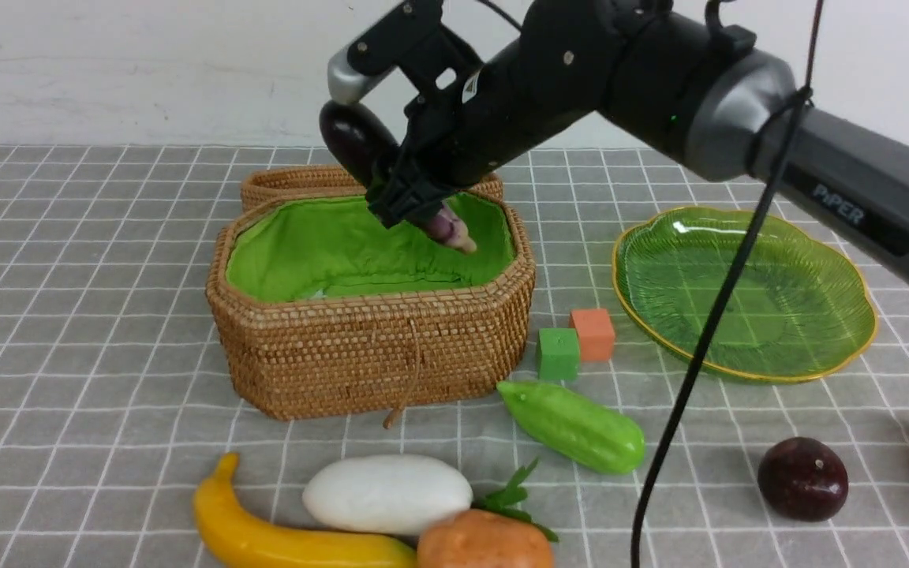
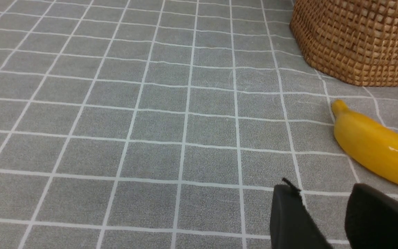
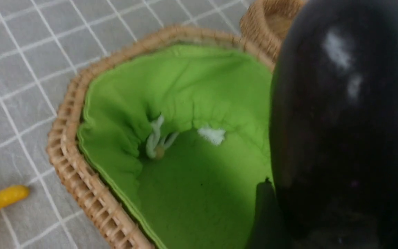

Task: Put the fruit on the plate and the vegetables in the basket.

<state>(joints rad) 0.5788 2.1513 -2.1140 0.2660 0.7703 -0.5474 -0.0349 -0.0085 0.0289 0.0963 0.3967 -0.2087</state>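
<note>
Purple eggplant point(image 1: 349, 139) | between right jaws | above rattan basket point(image 1: 368, 355)

Below my right gripper point(image 1: 411, 201), off to its right, a green cube point(image 1: 558, 353) and an orange cube point(image 1: 592, 334) sat side by side on the grey checked cloth point(image 1: 68, 315). A white wall point(image 1: 147, 63) stood beyond.

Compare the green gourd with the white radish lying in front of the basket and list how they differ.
Colour: the gourd is light green, the radish white. Leaves: neither the radish nor the gourd shows any. Pose: the gourd lies diagonally, the radish roughly crosswise. Place: the gourd lies by the green cube, the radish beside the banana. Both are elongated and lie flat.
</note>
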